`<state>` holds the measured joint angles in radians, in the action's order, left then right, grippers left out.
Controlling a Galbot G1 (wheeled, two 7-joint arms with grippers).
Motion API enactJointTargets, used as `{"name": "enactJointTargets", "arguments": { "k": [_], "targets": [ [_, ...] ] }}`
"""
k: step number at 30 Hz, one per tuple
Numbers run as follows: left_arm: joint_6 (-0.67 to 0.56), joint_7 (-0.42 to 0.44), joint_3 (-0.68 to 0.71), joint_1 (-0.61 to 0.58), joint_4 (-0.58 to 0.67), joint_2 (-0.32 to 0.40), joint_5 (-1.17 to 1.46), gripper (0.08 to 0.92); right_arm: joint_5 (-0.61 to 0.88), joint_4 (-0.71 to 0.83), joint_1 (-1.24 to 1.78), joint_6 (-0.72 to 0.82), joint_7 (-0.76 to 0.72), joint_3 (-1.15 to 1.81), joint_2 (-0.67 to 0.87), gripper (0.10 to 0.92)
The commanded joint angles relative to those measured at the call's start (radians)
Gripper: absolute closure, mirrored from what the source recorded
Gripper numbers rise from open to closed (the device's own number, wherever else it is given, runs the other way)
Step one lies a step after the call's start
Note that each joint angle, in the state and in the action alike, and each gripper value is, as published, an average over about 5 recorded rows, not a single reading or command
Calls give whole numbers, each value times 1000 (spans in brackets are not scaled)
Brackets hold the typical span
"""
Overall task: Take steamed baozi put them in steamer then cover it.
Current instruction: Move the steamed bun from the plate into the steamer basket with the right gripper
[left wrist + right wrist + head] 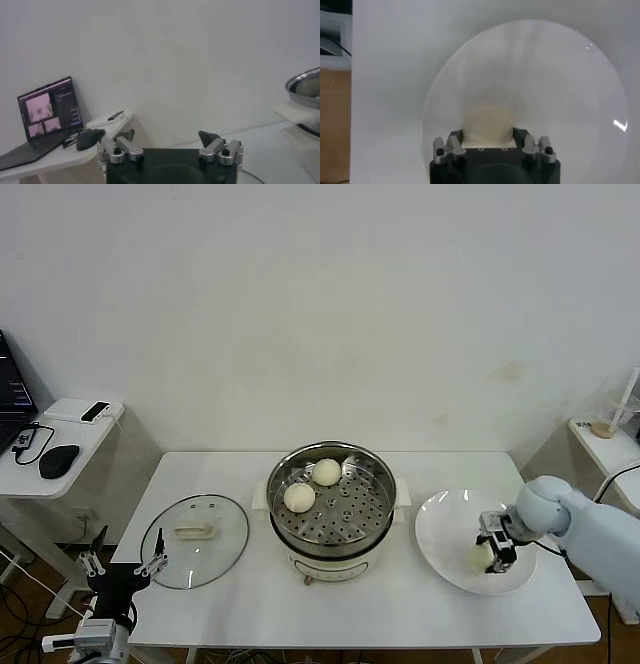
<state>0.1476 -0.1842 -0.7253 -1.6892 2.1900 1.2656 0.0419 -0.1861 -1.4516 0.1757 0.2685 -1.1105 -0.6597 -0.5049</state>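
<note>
Right arm — smooth white shell ending in a rounded wrist ball, thin black cable alongside. Right end effector (495,546): black block body, grey metal finger links with dark screw heads. Left end effector (122,568) — same black body, silver-grey links, dark pointed finger tips (207,136), white-and-grey mount below.
</note>
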Motion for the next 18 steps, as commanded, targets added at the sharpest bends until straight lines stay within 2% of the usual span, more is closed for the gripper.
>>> {"name": "enactJointTargets", "arguments": {
  "k": [1,8,18],
  "targets": [
    [0,1,0,1,1,-2,2,177,77,-35,-221,-5,-38,-83,36,407],
    [-1,1,4,3,5,-3,3,177,177,-43,-506,5,-36,-211,-5,400],
    [-1,1,-11,-2,-6,3,1,177,295,-53,-745,43,20,-336,-282,397]
  ]
}}
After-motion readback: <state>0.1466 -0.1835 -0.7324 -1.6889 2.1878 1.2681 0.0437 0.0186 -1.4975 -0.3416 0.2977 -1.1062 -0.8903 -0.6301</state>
